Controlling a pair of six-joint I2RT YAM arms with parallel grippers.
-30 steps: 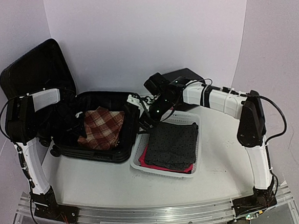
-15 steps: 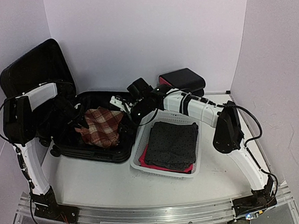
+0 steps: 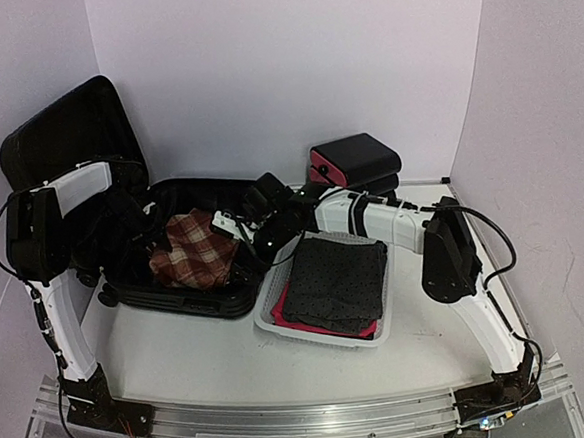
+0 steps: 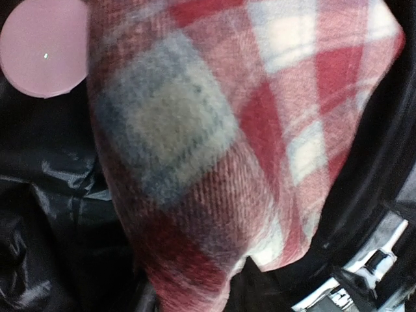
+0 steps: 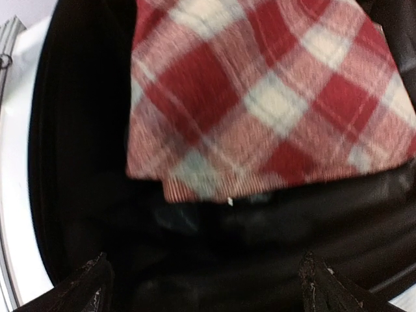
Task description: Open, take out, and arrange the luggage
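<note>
the luggage (image 3: 182, 299) lies open at the left of the surface (image 3: 181, 352), long axis running left to right, lid standing up at the back left, a plaid cloth (image 3: 192, 251) inside. the right claw (image 5: 205, 278) hangs spread wide over the cloth; the left claw (image 3: 137, 230) sits inside the luggage, and i cannot tell its state.

We see the right tool (image 3: 238, 228) swing left off the basket (image 3: 325, 339), now over the luggage (image 3: 192, 298), beside the plaid cloth (image 3: 192, 251).

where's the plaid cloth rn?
Top view, left of centre: the plaid cloth lies inside the open luggage, left of the white basket; both wrist views look down on it.
</note>
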